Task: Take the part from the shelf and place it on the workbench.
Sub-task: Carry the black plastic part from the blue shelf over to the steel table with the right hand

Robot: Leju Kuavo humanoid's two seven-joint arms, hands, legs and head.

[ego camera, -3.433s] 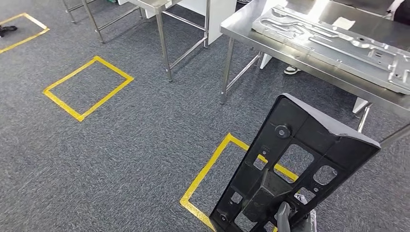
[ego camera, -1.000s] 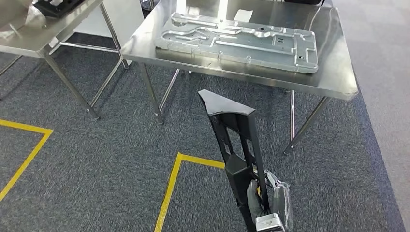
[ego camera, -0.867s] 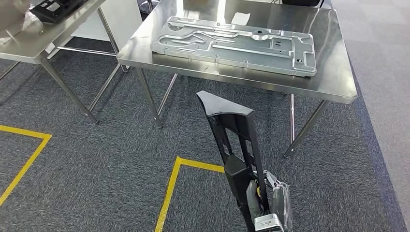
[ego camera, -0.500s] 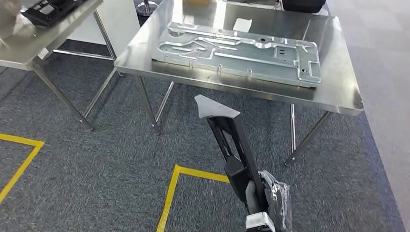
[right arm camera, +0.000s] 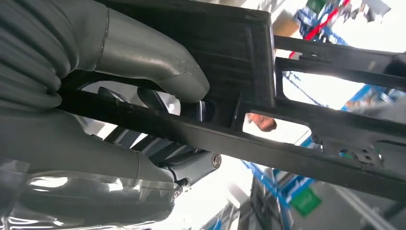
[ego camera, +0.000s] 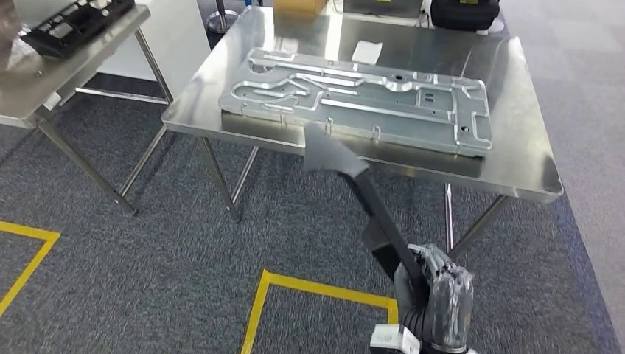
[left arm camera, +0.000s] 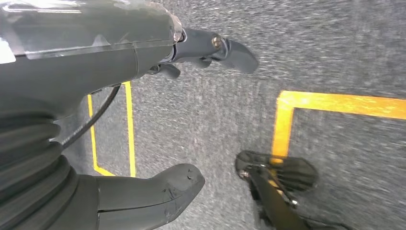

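Note:
The black plastic part (ego camera: 377,217) is a long frame seen edge-on, rising tilted from my right hand (ego camera: 435,296) at the bottom right. That hand grips its lower end. The part's upper tip overlaps the front edge of the steel workbench (ego camera: 516,151) in the head view. In the right wrist view the thumb and fingers of my right hand (right arm camera: 119,72) wrap a bar of the black part (right arm camera: 292,155). My left hand (left arm camera: 110,62) hangs over the carpet, fingers apart and holding nothing.
A large stamped metal plate (ego camera: 361,96) covers much of the workbench, with a white slip (ego camera: 366,51) and a black bag (ego camera: 464,13) behind it. A second steel table (ego camera: 44,74) at the left carries another black part (ego camera: 74,18). Yellow floor tape (ego camera: 317,287) marks the carpet.
The camera has turned and come closer to the workbench. The part has leaned forward, so its top now reaches the bench's front edge. My right hand still grips it.

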